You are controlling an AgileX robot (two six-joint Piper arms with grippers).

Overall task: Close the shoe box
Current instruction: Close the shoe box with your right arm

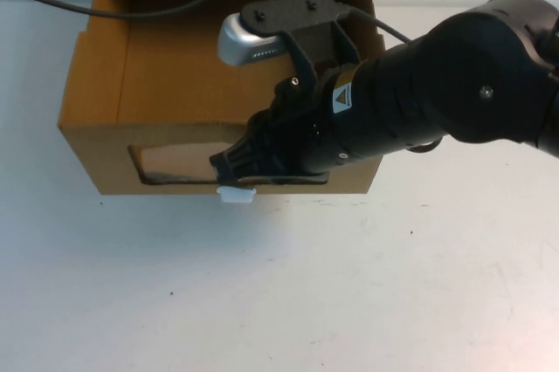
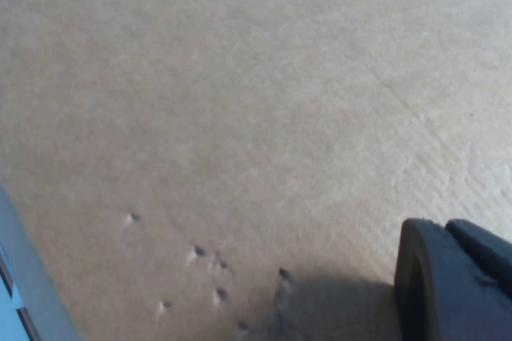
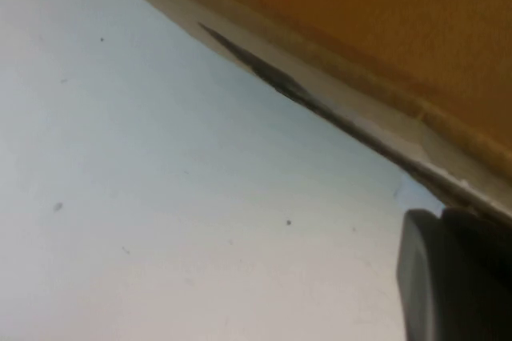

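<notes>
Setting reads as a robotics lab or test bench. Bare white table (image 1: 349,285), scuffed, with small dark specks. Only one staged prop, a brown cardboard shoe box (image 1: 96,93), at 11 o'clock on the table. A black cable (image 1: 52,1) trails across the far edge at 10 o'clock. Black robot arm (image 1: 454,84) enters from 3 o'clock carrying a silver wrist camera (image 1: 238,43).
</notes>
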